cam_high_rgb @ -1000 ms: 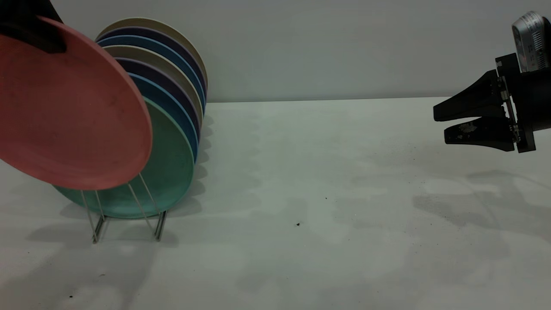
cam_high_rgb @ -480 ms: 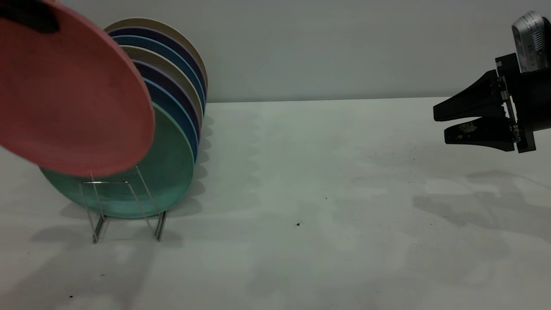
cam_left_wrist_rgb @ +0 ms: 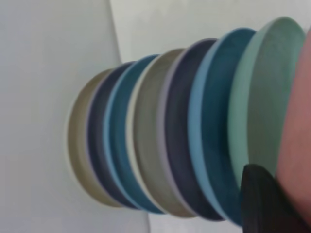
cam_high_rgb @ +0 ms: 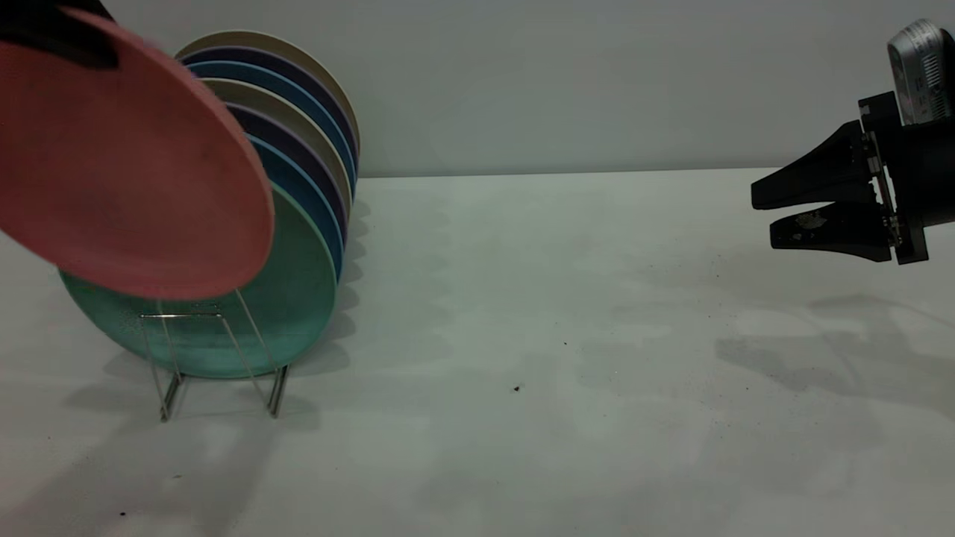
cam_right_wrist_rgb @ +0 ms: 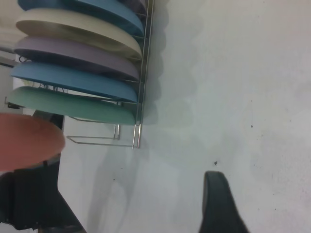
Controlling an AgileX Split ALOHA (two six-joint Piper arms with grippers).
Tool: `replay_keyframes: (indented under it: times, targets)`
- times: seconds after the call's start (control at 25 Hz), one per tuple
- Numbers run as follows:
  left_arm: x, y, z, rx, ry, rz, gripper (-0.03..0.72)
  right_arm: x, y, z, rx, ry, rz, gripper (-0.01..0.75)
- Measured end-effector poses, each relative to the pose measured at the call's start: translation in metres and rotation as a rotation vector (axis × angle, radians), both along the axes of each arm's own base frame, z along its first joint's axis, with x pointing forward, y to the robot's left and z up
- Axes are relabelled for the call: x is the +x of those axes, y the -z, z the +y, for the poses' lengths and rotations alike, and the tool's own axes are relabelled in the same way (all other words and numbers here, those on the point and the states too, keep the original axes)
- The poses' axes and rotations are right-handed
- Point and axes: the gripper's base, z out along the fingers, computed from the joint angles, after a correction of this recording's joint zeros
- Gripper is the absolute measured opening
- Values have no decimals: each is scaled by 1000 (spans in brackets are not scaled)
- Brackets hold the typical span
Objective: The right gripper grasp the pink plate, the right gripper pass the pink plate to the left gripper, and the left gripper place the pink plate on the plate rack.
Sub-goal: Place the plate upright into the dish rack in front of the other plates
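The pink plate (cam_high_rgb: 127,160) hung tilted in the air in front of the green plate (cam_high_rgb: 295,298), above the front empty loop of the plate rack (cam_high_rgb: 216,358) and clear of it. The left hand (cam_high_rgb: 56,33) was clenched on the pink plate's upper rim, and six more plates stood in the rack behind the green one. The right hand (cam_high_rgb: 761,216) hovered above the surface (cam_high_rgb: 559,335) at the far right, well apart from the rack, with its fingers slightly parted and holding nothing.
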Motion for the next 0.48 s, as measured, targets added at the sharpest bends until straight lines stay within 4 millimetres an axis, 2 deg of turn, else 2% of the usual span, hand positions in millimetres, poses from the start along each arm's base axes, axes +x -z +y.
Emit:
replay_keyframes:
  times: [0.12, 0.36, 0.48]
  targets:
    - [-2, -2, 0, -3, 1, -4, 88, 0, 0, 0, 0, 0, 0, 475]
    - [-8, 20, 2, 7, -10, 30, 88, 0, 0, 0, 0, 0, 0, 475]
    - [-9, 23, 3, 6, -18, 17, 88, 0, 0, 0, 0, 0, 0, 475]
